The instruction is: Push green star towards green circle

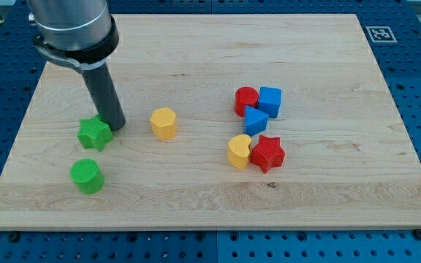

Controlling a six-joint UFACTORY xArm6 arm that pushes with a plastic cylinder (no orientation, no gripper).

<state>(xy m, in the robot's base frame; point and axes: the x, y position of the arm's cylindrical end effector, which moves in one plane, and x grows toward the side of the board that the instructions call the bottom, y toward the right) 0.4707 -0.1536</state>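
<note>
The green star [94,134] lies on the wooden board [196,197] at the view's left. The green circle [87,176] stands just below it, with a small gap between them. My tip [115,126] rests on the board right at the star's upper right edge, touching or nearly touching it. The dark rod rises from there toward the view's top left.
A yellow hexagon [164,123] stands to the right of my tip. Further right is a cluster: red block [245,101], blue cube [270,101], blue triangle [255,120], yellow heart [239,151], red star [267,153]. The board's left edge is near the green blocks.
</note>
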